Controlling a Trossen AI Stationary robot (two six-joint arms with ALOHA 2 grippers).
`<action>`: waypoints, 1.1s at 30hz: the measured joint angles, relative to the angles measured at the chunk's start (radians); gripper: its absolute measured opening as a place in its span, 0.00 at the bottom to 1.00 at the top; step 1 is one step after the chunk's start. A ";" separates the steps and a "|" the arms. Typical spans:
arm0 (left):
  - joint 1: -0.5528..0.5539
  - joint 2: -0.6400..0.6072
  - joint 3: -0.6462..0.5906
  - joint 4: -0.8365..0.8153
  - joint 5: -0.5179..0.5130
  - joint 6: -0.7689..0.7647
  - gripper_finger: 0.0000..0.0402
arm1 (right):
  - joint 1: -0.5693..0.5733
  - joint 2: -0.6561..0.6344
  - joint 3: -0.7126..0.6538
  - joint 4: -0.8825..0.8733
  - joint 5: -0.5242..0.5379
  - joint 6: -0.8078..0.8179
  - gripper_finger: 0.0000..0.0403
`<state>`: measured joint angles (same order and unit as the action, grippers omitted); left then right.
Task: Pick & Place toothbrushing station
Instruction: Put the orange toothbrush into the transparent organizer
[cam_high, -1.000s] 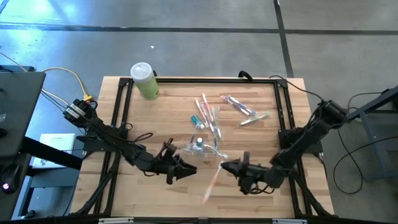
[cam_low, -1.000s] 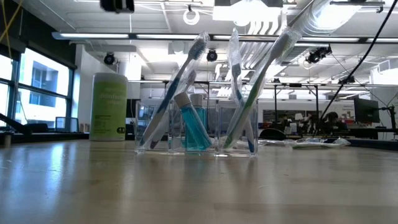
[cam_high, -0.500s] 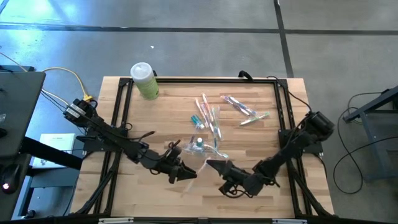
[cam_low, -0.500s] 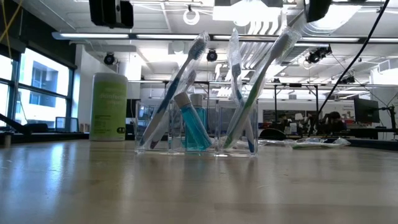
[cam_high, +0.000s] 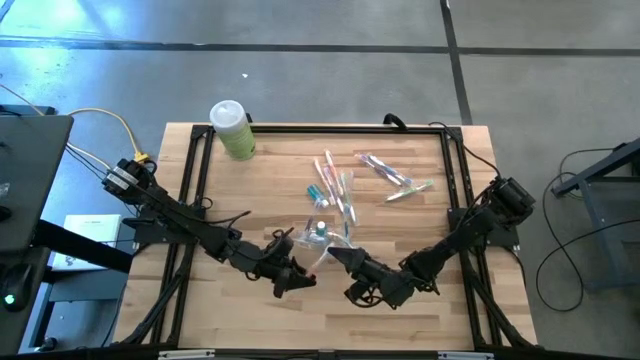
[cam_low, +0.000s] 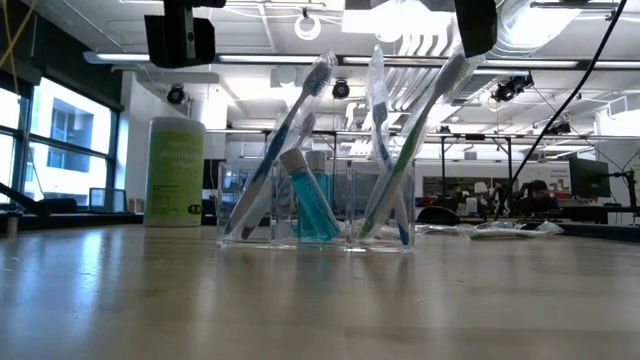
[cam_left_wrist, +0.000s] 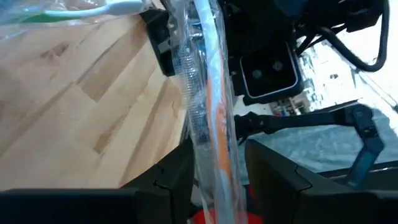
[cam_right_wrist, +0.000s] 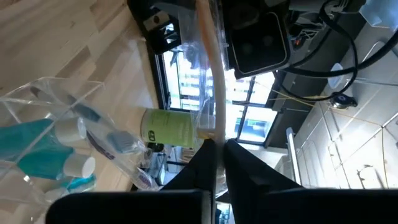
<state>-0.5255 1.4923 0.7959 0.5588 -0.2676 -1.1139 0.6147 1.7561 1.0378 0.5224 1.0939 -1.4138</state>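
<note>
The wrapped orange toothbrush hung in the air at the near middle of the table, spanning the short gap between the two grippers and just short of the clear organizer. Its long axis ran diagonally across that gap, from near left to far right. In the right wrist view the same brush stretched straight away from that arm's fingers toward the opposite arm.

The right gripper had closed its fingers tightly on one end of the wrapper, with almost no gap between them. The left gripper sat at the other end with its fingers spread on either side of the wrapper; they bracketed the plastic, but whether they pressed it could not be told.

Both grippers lay about equally near the brush. The right one, however, stood nearer the organizer, which lay just beyond it on the far side. That organizer already held several upright brushes and a blue tube.

By my reading, the coming move depended on swinging the brush from lying across to standing up over an open compartment. Other wrapped brushes lay loose farther back, and a green canister stood at the far left corner.
</note>
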 joint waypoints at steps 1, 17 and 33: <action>0.000 0.000 0.000 -0.003 0.000 0.007 0.33 | 0.000 0.000 0.000 -0.002 0.000 -0.002 0.04; -0.001 0.000 -0.001 -0.024 0.005 0.097 0.04 | 0.063 0.000 0.000 0.026 0.007 0.061 0.04; -0.054 -0.093 -0.001 -0.059 -0.286 0.515 0.03 | 0.152 -0.026 0.000 0.260 0.213 0.343 0.19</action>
<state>-0.5797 1.3994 0.7952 0.5000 -0.5536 -0.5988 0.7663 1.7301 1.0374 0.7822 1.3068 -1.0712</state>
